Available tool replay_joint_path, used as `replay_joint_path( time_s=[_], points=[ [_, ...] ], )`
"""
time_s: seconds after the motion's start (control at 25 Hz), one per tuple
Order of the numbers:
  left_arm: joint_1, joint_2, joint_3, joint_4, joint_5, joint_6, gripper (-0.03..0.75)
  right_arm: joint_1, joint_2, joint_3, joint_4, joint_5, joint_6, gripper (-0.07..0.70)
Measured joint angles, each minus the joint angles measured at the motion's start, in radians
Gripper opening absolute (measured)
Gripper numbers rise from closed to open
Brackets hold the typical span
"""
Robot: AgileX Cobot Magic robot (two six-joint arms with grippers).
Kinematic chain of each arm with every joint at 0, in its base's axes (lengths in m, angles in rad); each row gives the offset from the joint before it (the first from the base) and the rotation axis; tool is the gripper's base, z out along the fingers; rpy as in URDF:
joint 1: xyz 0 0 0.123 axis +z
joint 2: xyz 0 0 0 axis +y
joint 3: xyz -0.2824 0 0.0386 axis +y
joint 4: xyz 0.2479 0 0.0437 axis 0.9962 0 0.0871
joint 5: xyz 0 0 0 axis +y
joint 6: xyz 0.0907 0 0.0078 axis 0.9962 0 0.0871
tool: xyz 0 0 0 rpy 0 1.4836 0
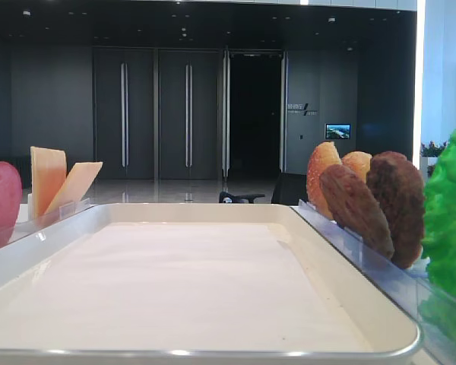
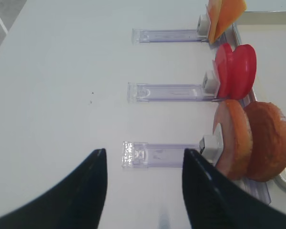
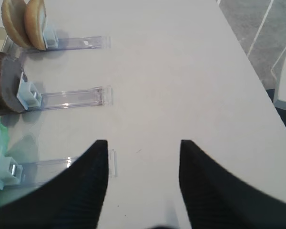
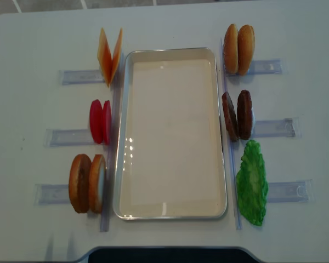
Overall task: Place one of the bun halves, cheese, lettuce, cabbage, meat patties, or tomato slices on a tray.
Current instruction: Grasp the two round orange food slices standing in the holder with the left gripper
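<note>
I read the job as barely started: the tray sits in the middle of the tabletop with nothing on its white liner, so no food has been placed yet and the whole pick and place is left to do.

Every item stands in its clear holder beside the tray. On my left side I see the cheese at the far end, the tomato slices in the middle and a pair of bun halves nearest me. On my right side another pair of bun halves stands at the far end, the meat patties in the middle, and the lettuce nearest me. I see no cabbage apart from that green leaf.

My left gripper hangs over bare tabletop with its jaws spread and nothing between them, pointing at the holder of the near bun halves. My right gripper is likewise about half open and empty, facing the lettuce holder.

From the left gripper's aim, I judge the near bun half the likeliest first pick, though neither gripper touches any food yet.
</note>
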Motion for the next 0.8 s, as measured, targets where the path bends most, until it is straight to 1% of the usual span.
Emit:
replay_joint_path(
  time_s=[0.56, 0.68, 0.8],
  points=[
    [0.000, 0.002, 0.000, 0.000, 0.000, -0.002, 0.391, 0.000, 0.000, 0.000, 0.000, 0.000, 0.000, 0.358],
    [0.000, 0.067, -0.019, 0.000, 0.021, -0.042, 0.391, 0.000, 0.000, 0.000, 0.000, 0.000, 0.000, 0.358],
    [0.000, 0.199, -0.084, 0.000, 0.061, -0.075, 0.391, 0.000, 0.000, 0.000, 0.002, 0.000, 0.000, 0.358]
  ],
)
